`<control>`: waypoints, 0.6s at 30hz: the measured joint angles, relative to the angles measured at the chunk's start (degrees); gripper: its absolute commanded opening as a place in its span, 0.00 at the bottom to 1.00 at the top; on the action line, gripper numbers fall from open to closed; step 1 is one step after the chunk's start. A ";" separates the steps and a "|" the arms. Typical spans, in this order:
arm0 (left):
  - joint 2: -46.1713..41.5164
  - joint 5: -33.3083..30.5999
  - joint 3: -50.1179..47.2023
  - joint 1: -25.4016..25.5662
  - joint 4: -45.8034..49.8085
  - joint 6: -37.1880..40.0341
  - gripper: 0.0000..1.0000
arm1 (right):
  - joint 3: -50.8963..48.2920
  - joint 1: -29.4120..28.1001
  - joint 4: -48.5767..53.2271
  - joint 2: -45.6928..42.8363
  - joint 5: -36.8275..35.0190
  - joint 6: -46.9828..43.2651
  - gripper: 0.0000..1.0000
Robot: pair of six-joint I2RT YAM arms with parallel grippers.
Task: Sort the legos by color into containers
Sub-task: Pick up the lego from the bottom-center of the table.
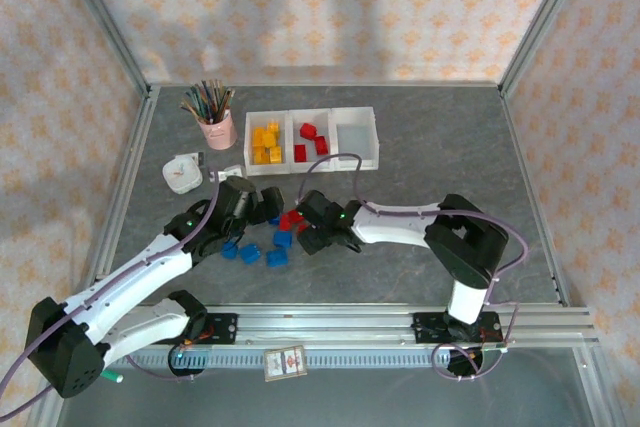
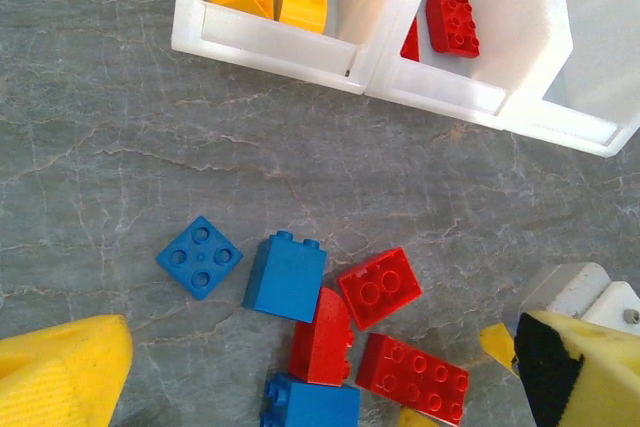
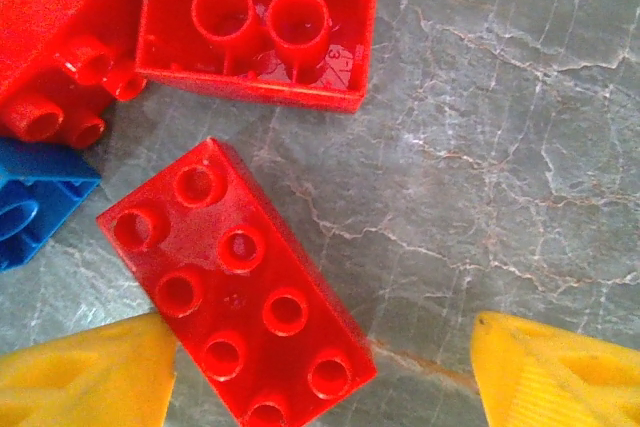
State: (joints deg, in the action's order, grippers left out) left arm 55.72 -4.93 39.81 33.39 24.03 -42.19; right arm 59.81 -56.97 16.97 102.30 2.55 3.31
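L claw (image 2: pixel 315 377): open, fingers wide apart, over loose legos (image 2: pixel 330 327) on counter (image 2: pixel 100 147).
R claw (image 3: pixel 320 372): open, low over red 2x4 brick (image 3: pixel 235 287); one finger (image 3: pixel 85 377) just beside brick's edge.
Loose legos: red + blue cluster on counter, btwn both claws, near side of bins (image 1: pixel 356 137).
Bins: 3 white, joined in row; L bin w/ yellow bricks (image 1: pixel 266 142), mid bin w/ red bricks (image 1: pixel 311 139).
Pink cup (image 1: pixel 217 130): pencils in it, just L of bins.
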 measured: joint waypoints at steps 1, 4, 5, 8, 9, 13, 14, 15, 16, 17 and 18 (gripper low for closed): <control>0.00 0.00 -0.02 0.00 0.00 -0.04 0.99 | 0.35 0.00 -0.04 0.39 -0.15 -0.17 0.70; 0.00 0.00 -0.07 -0.04 0.02 -0.17 1.00 | 1.29 0.00 -0.37 1.66 -0.24 -0.68 0.63; 0.00 0.00 -0.07 -0.04 0.02 -0.26 0.99 | 1.36 0.00 -0.50 1.97 -0.22 -0.70 0.61; 0.00 0.00 -0.07 -0.04 0.02 -0.42 0.99 | 1.84 0.00 -0.48 2.97 -0.13 -0.96 0.53; 0.00 0.00 -0.09 -0.13 0.00 -0.44 0.99 | 2.14 0.00 -0.50 3.17 -0.02 -1.14 0.50; 0.00 0.00 -0.13 -0.15 0.00 -0.46 0.99 | 2.47 -0.11 -0.87 3.41 0.00 -1.22 0.40; 0.00 0.00 -0.13 -0.15 0.00 -0.46 0.99 | 2.47 -0.11 -0.90 3.41 -0.02 -1.27 0.37; 0.00 0.00 -0.13 -0.15 0.00 -0.46 1.00 | 2.47 -0.11 -0.90 3.41 0.00 -1.25 0.34; 0.00 0.00 -0.15 -0.22 0.00 -0.46 0.99 | 2.47 -0.11 -0.92 3.41 -0.02 -1.20 0.32; 0.00 0.02 -0.15 -0.37 0.00 -0.46 0.99 | 2.47 -0.11 -0.98 3.39 -0.04 -1.22 0.29; 0.00 0.02 -0.15 -0.52 0.00 -0.46 0.99 | 2.47 -0.11 -1.09 3.39 -0.07 -1.14 0.28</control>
State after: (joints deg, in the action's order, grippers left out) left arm 55.72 -4.91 39.66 32.86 24.03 -42.65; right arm 62.28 -57.08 15.88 105.69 2.48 2.17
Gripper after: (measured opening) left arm 0.994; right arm 0.311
